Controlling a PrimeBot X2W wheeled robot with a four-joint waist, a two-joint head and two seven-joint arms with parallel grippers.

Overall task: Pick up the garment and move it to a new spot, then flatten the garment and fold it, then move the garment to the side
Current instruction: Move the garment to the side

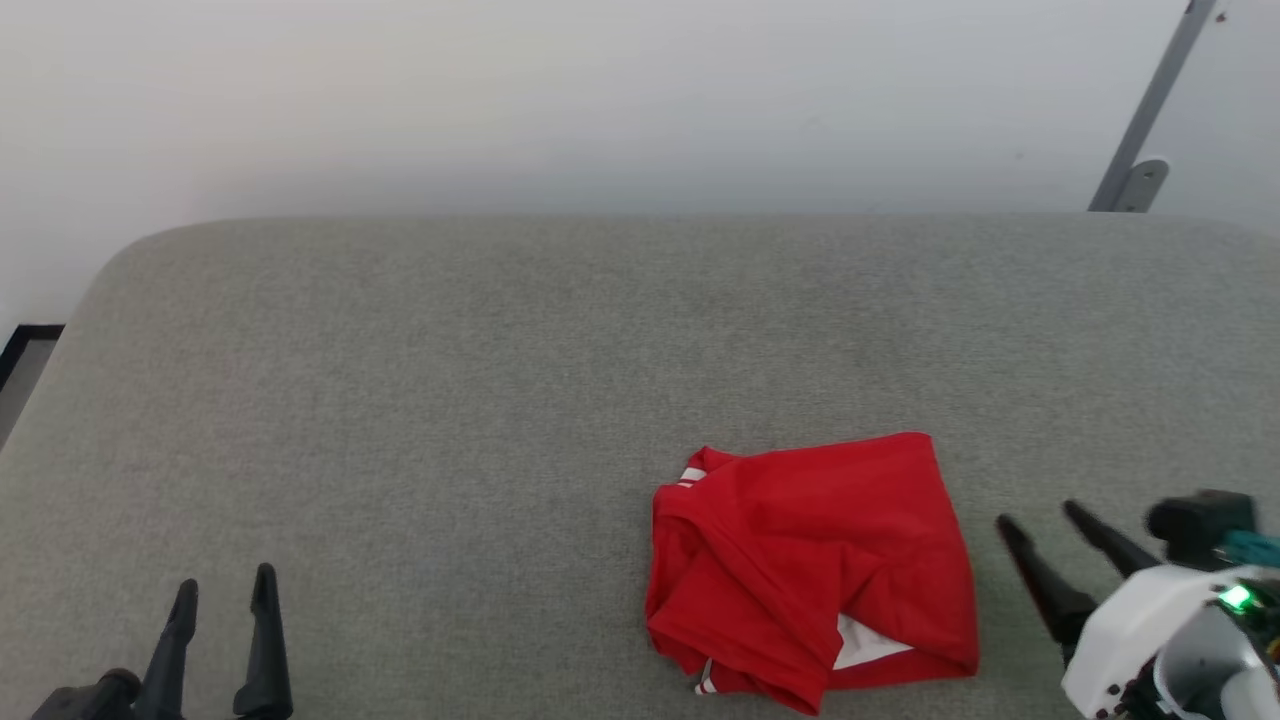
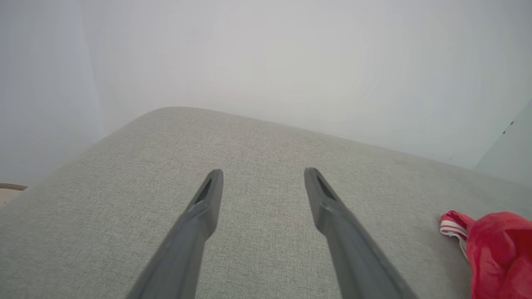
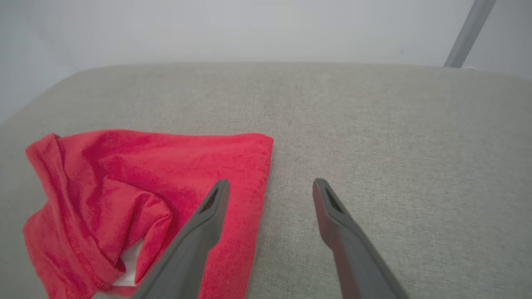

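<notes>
garment (image 1: pixel 815 565) loosely folded, rumpled, on grey cushion (image 1: pixel 450 400); right gripper (image 1: pixel 1037 513) spread, empty, just beside its edge, which fits pre-grab or post-release; left gripper (image 1: pixel 226 578) spread, empty, parked well clear

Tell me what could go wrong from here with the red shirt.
1. The garment lies bunched in loose layers; the open right gripper beside it may pinch only the top layer, opening the folds.
2. The left gripper rests far from it, so a one-sided lift may crumple it more.
</notes>
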